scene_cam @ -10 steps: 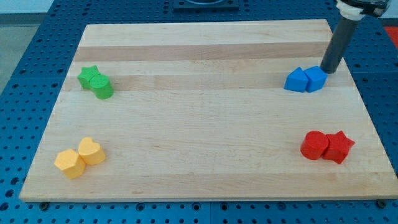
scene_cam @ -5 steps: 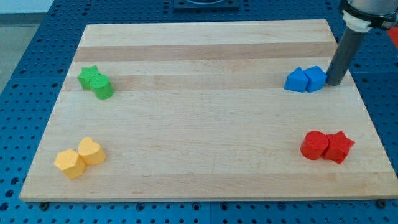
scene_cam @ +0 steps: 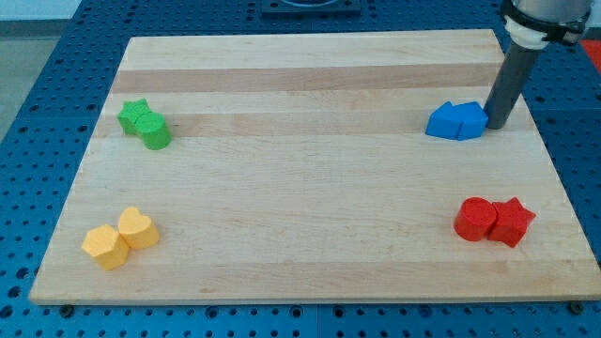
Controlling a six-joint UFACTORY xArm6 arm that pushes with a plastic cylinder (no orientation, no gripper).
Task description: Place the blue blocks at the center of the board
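Observation:
Two blue blocks sit side by side at the view's right, upper part of the wooden board [scene_cam: 300, 188]: a blue triangular block [scene_cam: 441, 121] on the left and a blue block [scene_cam: 469, 120] touching it on the right. My tip [scene_cam: 496, 126] rests on the board right against the right side of the right blue block. The dark rod rises from there toward the view's top right.
A green star [scene_cam: 133, 115] and a green cylinder [scene_cam: 154, 131] sit at upper left. Two yellow blocks [scene_cam: 120, 238] sit at lower left. A red cylinder [scene_cam: 474, 219] and a red star [scene_cam: 512, 222] sit at lower right.
My tip came toward the view's bottom along the right side of the blue blocks, then moved left. The two blue blocks have shifted slightly left.

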